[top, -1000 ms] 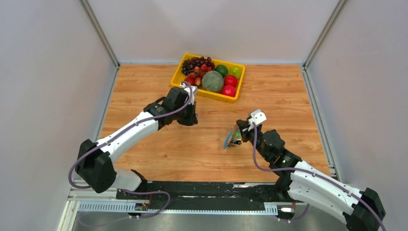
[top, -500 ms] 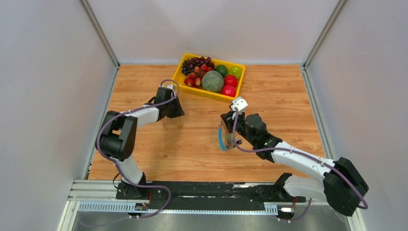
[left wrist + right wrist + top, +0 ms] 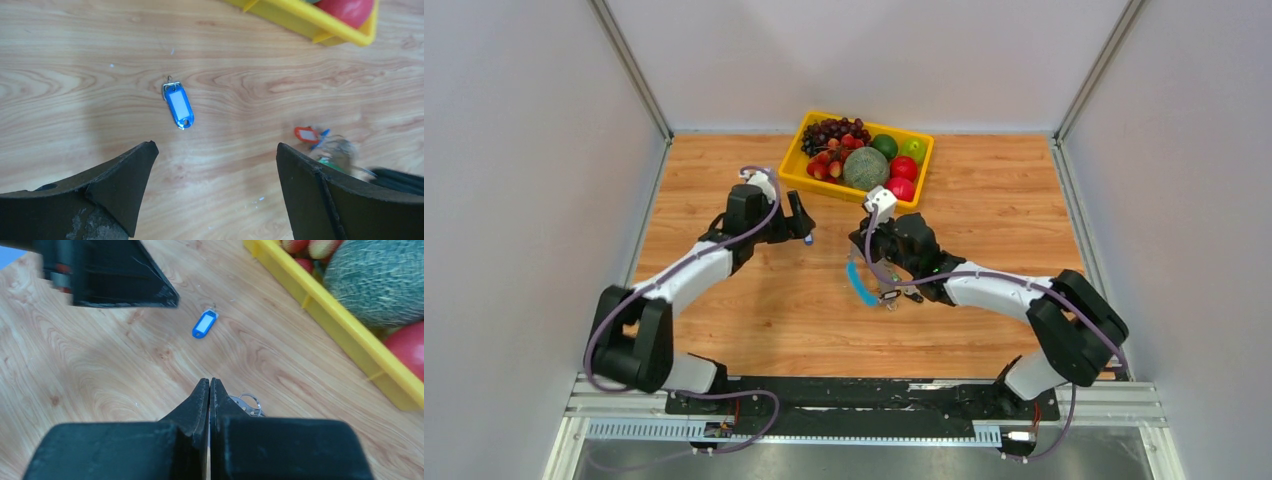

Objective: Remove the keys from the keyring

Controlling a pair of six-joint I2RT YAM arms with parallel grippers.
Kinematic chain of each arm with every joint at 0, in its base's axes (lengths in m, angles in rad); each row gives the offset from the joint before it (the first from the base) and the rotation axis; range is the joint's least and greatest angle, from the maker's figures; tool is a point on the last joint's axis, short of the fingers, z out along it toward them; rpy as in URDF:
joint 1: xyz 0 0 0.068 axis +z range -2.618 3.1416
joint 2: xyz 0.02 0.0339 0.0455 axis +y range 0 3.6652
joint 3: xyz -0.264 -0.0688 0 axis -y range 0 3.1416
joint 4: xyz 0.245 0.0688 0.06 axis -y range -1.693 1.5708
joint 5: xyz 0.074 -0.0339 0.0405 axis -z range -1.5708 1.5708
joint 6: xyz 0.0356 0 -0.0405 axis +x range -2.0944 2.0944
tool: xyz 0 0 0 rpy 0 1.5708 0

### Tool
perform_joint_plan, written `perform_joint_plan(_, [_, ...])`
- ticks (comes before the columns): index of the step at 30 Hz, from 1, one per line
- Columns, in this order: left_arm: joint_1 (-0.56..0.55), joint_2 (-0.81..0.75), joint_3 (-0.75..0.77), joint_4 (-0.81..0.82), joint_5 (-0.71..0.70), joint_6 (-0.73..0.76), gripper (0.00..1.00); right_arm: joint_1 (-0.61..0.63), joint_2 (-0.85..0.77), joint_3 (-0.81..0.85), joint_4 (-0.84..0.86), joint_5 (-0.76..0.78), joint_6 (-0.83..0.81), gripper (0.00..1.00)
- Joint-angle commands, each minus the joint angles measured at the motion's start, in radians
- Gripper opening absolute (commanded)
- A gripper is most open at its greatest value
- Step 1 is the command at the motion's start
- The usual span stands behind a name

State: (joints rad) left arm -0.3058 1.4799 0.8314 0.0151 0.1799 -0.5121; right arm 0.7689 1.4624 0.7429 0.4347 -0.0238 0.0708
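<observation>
One step seems done: above the surface [image 3: 754, 310], the right pincer [image 3: 209, 388] is closed on the keyring [image 3: 248, 403], the left pincer [image 3: 215, 149] stands open over a loose blue key [image 3: 178, 106] lying there, so next the right pincer must let go of the keyring.

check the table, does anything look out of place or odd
One blue key tag lies alone on the wood table, apart from the bunch held in the right gripper. The open left gripper hovers over it. It fits the task, so probably removed on purpose. Nothing looks spilled or damaged.
</observation>
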Motion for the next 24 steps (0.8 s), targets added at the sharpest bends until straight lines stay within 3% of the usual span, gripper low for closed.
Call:
perform_joint_plan(1, [-0.001,-0.247,-0.08,0.009,-0.093,0.018,1.0,-0.004,0.109,0.108,0.101,-0.113,0.09,0.0])
perform_joint_plan(4, [-0.001,-0.381,-0.138,-0.004,-0.125,0.048,1.0,-0.004,0.194,0.15,0.119,-0.104,0.16,0.0])
perform_joint_plan(5, [-0.001,-0.439,-0.171,-0.001,-0.126,0.059,1.0,-0.003,0.218,0.167,0.118,-0.109,0.162,0.05])
perform_joint_plan(9, [-0.001,-0.571,-0.25,0.008,-0.134,0.121,1.0,-0.005,0.258,0.213,0.081,-0.046,0.21,0.49])
perform_joint_plan(11, [-0.001,-0.618,-0.268,-0.021,-0.194,0.096,1.0,-0.006,0.238,0.216,0.054,0.015,0.229,0.65])
perform_joint_plan(14, [-0.001,-0.662,-0.265,-0.11,-0.31,0.025,1.0,-0.011,0.177,0.201,0.012,0.121,0.255,0.71])
perform_joint_plan(18, [-0.001,-0.743,-0.237,-0.193,-0.334,0.026,1.0,-0.032,0.037,0.172,-0.105,0.258,0.317,0.81])
perform_joint_plan(22, [-0.001,-0.862,-0.203,-0.257,-0.364,0.004,1.0,-0.094,-0.153,0.162,-0.351,0.294,0.319,0.99])
perform_joint_plan(24, [-0.001,-0.912,-0.176,-0.29,-0.359,0.002,1.0,-0.11,-0.27,0.112,-0.401,0.311,0.311,1.0])
